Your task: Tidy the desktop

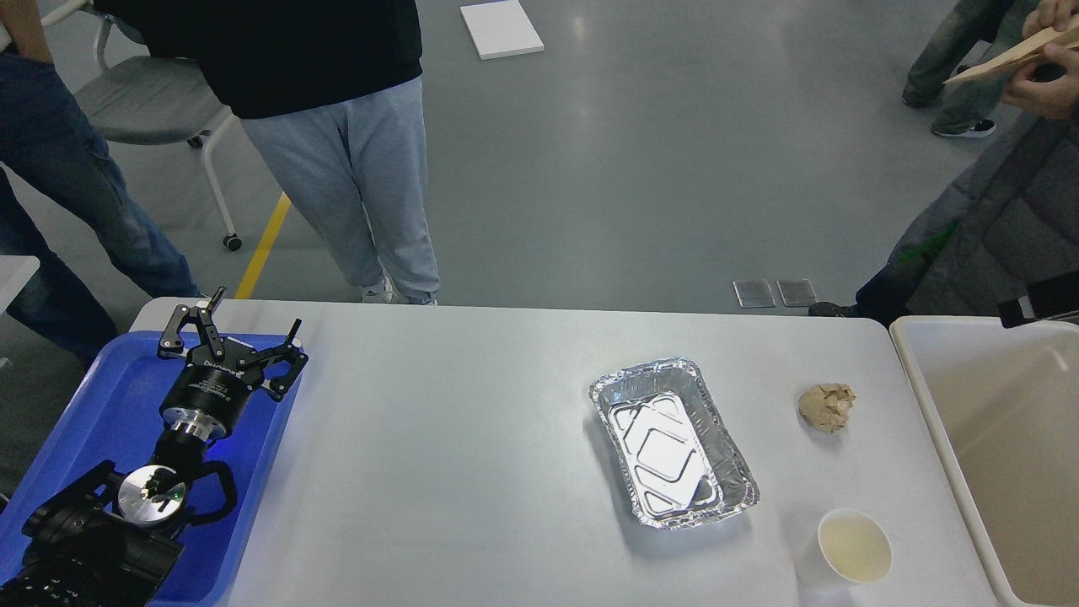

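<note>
From the head view, the table (472,438) fills the lower half of the frame, pale and flat, with three loose things gathered toward its lower right. A foil tray (672,441) sits right of centre, empty and tilted on the diagonal; it looks thin and light, easily dented, so a hold on its rolled rim at a short end seems safest, with a soft squeeze. To its right, apart from it, lies a crumpled paper ball (827,407), soft and nearly weightless, which should take a pinch across its middle. Below that, near the bottom edge, stands a paper cup (854,545), upright and apparently empty; it is light and would crush under force, so the wall just under the lip is the likely place. A beige bin (927,396) sits at the far right, a blue tray (101,421) at the lower left. Over that tray hovers the left pincer (232,337), fingers spread and holding nothing. The right pincer is only just in sight at the right edge.
</note>
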Motion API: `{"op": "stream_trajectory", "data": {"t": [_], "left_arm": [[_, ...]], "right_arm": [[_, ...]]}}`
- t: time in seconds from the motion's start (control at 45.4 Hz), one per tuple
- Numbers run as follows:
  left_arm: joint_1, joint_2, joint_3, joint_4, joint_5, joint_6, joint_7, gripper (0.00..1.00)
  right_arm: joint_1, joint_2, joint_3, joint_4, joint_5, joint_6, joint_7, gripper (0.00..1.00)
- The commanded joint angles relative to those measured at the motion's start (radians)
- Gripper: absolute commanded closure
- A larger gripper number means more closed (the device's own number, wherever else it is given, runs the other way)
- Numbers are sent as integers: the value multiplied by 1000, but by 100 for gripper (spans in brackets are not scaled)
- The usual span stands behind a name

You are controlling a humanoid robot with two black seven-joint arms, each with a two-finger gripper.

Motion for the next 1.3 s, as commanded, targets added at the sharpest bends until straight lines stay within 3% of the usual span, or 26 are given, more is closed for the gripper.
{"op": "stream_trajectory", "data": {"t": [0.0,0.198,0.397,0.749,1.102,1.278], "left_arm": [[0,-1,0,0,0,0,1,0],[0,-1,0,0,0,0,1,0],[0,-1,0,0,0,0,1,0],[0,-1,0,0,0,0,1,0],[0,0,0,0,0,0,1,0],[0,0,0,0,0,0,1,0]], "right_arm": [[-13,-6,-2,-9,68,0,0,0],[-22,-5,-30,-81,215,0,0,0],[-22,-6,-133,-77,207,0,-6,0],[-45,26,-219,97,161,0,-152,0],[-149,166,-216,129,174,-3,-158,0],[-211,198,-213,127,174,-77,-158,0]]}}
